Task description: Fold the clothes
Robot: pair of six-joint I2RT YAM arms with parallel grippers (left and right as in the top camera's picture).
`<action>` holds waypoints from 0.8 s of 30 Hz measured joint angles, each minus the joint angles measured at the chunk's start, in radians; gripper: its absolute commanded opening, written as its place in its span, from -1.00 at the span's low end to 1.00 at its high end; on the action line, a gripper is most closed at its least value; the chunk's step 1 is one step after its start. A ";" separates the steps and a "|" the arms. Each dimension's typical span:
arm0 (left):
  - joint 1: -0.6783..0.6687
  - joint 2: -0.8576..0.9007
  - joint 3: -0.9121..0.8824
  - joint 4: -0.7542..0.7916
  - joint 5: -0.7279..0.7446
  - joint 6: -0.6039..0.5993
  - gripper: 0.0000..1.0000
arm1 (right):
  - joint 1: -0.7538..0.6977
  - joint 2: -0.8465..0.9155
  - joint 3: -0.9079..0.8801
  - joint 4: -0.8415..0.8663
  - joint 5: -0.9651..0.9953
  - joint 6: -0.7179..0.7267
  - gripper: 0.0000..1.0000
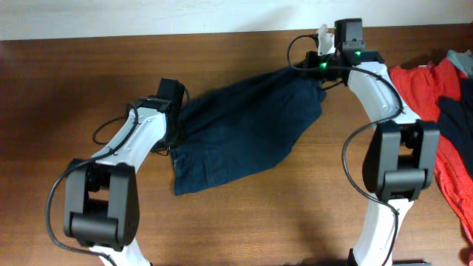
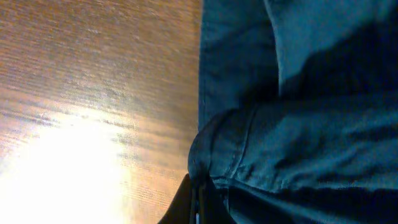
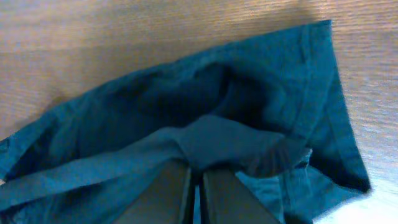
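Note:
A dark blue garment (image 1: 244, 129) lies spread across the middle of the wooden table. My left gripper (image 1: 177, 122) is shut on the garment's left edge; the left wrist view shows the fingers (image 2: 198, 193) pinching a hemmed fold of the cloth (image 2: 298, 124). My right gripper (image 1: 319, 74) is shut on the garment's far right corner; the right wrist view shows the fingers (image 3: 196, 177) clamped on a bunched fold of the blue cloth (image 3: 205, 106).
A pile of red and dark clothes (image 1: 443, 118) lies at the right edge of the table. Bare wooden table (image 1: 59, 89) stretches to the left and in front of the garment. The back edge meets a white wall.

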 measured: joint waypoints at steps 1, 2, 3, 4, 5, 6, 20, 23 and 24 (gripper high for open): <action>0.003 0.008 0.000 0.009 -0.006 -0.008 -0.98 | 0.000 0.016 0.000 0.022 0.000 0.006 -0.41; 0.006 0.014 0.000 0.018 -0.012 -0.013 -0.97 | 0.000 0.026 0.000 0.035 0.001 0.009 -0.35; 0.008 0.017 0.000 0.024 -0.015 -0.016 -0.88 | 0.000 0.035 0.000 0.048 0.004 0.009 -0.25; 0.011 0.020 0.000 0.032 -0.019 -0.021 -0.78 | 0.000 0.041 0.000 0.056 0.006 0.009 -0.11; 0.013 0.021 0.000 0.039 -0.024 -0.027 -0.62 | -0.002 0.045 0.000 0.064 0.016 0.008 -0.03; 0.017 0.021 0.000 0.044 -0.031 -0.031 -0.55 | -0.004 0.047 0.000 0.069 0.027 0.010 -0.02; 0.068 0.022 0.453 -0.119 -0.047 0.090 -0.08 | -0.114 -0.020 0.008 -0.217 -0.009 0.004 0.06; 0.068 0.019 0.550 -0.132 0.037 0.162 -0.36 | -0.109 -0.086 0.011 -0.324 -0.024 -0.005 -0.11; 0.068 0.017 0.561 -0.156 0.093 0.190 -0.43 | -0.105 -0.112 0.014 -0.376 -0.027 -0.008 -0.20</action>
